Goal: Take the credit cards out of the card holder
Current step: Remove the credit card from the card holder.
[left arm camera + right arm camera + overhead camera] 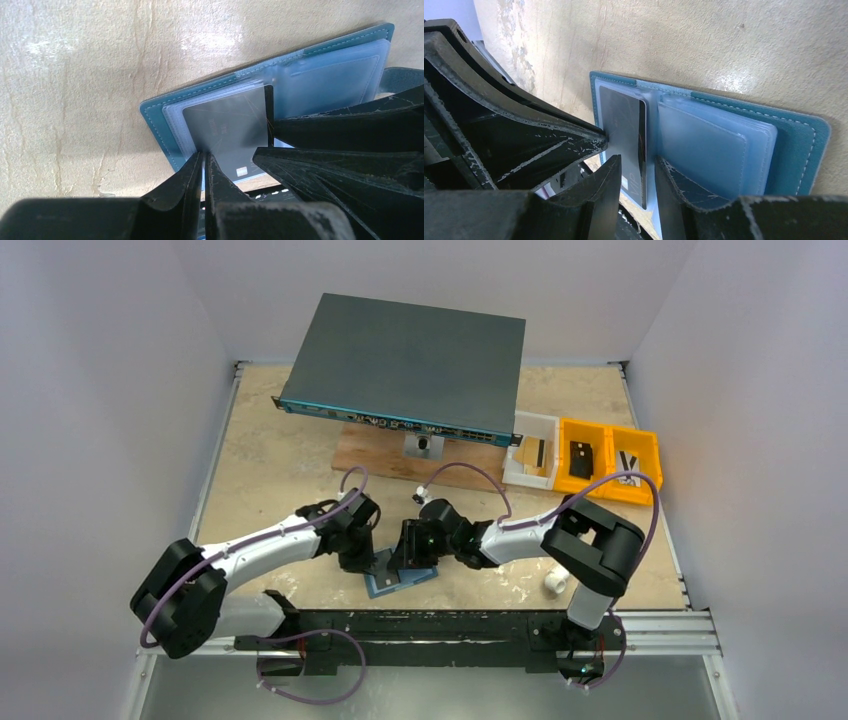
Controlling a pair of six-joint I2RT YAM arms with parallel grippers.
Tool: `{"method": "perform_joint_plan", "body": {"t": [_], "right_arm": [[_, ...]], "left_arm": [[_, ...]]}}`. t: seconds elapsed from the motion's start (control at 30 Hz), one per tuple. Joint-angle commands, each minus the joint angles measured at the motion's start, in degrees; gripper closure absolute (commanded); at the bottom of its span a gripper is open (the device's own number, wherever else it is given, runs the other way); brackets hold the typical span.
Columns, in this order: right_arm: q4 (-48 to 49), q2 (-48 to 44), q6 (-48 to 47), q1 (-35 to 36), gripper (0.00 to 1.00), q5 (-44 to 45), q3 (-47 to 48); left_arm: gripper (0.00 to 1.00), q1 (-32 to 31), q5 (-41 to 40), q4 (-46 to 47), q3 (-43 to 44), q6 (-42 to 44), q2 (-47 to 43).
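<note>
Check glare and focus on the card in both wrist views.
Left wrist: card catches a grey sheen, print washed out, bright glare patches on the table. Right wrist: same card reads dark, "VIP" legible, sleeves hazy.

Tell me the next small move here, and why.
Probably the left gripper should push the credit card toward the right gripper, out of the clear sleeve. Its closed fingertips press on the sleeve at the card's outer edge, and the card sticks out of the sleeve toward the card holder's fold. The open right gripper stands over the holder's fold and seems to be waiting around the card's bare edge to grip it.
</note>
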Motion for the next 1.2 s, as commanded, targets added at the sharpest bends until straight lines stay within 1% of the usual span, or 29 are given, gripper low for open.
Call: {"method": "perform_joint_plan", "body": {"t": [0.0,0.13,0.23,0.33,0.5,0.8,1.03,1.17], "right_arm": [[-1.44,2.81,-0.66,0.5,0.68,-1.61,-0.02],[-0.07,3.55,-0.59,0.46,0.68,-3.01,0.04],[1.17,3.28,-0.22,-0.42,0.68,-3.47,-1.2],[4.36,2.12,0.63,-2.47,0.68,-4.78,-4.01],[12.18,1.03,2.41,-5.2,0.68,-8.06,-8.89],[27.62,3.2,7.59,-8.23,0.69,-13.27,-14.99],[30.67,5.11,8.02,-8.48,0.76,-14.34,-14.82],[31.86,6.38,8.43,-8.47,0.82,-14.67,-14.55]], "left_arm": [[0.95,0.28,0.42,3.2,0.46,-0.2,2.13],[0.95,0.27,1.7,5.14,0.54,-0.38,3.79],[0.96,0.28,1.43,4.68,0.92,-0.58,5.29],[1.0,0.28,0.05,3.51,1.12,-1.01,5.98],[1.0,0.52,-1.51,1.61,1.55,-0.89,8.01],[1.0,0.76,-2.05,0.67,1.67,-0.91,9.52],[1.0,0.81,-1.75,0.73,1.9,-0.66,9.49],[1.0,0.81,-1.7,0.66,2.08,-0.53,9.49]]}}
